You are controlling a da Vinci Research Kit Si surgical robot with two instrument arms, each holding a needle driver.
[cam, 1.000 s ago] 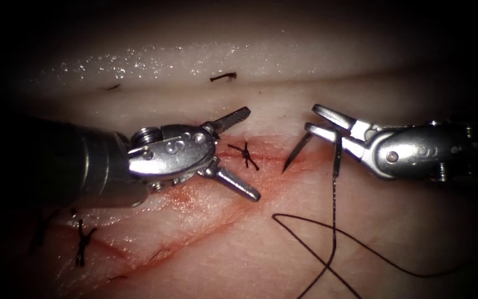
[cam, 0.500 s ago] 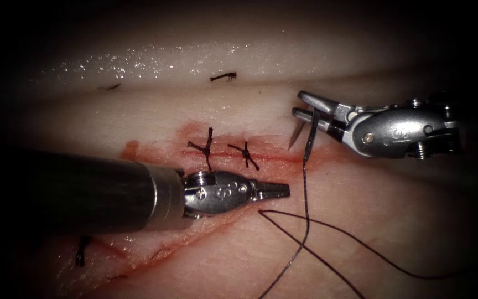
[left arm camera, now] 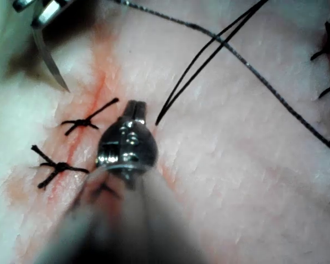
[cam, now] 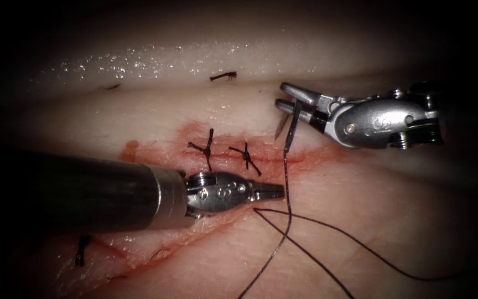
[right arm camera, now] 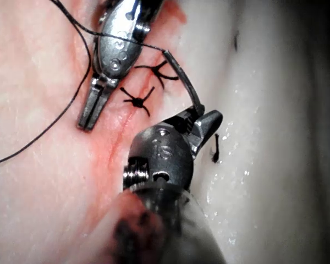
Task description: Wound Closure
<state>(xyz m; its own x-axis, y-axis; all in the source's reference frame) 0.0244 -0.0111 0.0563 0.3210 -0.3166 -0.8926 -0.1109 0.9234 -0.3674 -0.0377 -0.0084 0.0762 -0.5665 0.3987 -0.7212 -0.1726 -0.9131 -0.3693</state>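
My right tool [cam: 281,96] is shut on the curved needle [cam: 293,119] near the middle of its curve. The needle is held above the tissue [cam: 394,210], out of it, its tip pointing down at the cut [cam: 316,156] to the right of two knotted stitches [cam: 245,155]. Dark thread [cam: 287,182] hangs from the needle's tail and trails over the tissue. My left tool [cam: 276,191] lies just below the cut, jaws shut on nothing, beside a thread loop. The left wrist view has the left tool [left arm camera: 134,107], the needle [left arm camera: 49,61] and the stitches [left arm camera: 81,122]. The right wrist view has the right tool [right arm camera: 202,124], the needle [right arm camera: 185,80] and the left tool [right arm camera: 89,118].
Another knotted stitch [cam: 81,250] sits at the lower left along a second reddened line. A cut end of thread [cam: 223,76] lies on the pale far part of the tissue. Red fluid stains the tissue around the cut.
My left tool shut its wide-open jaws and moved down below the cut, uncovering a second stitch. My right tool carried the needle up and to the left, dragging the thread along.
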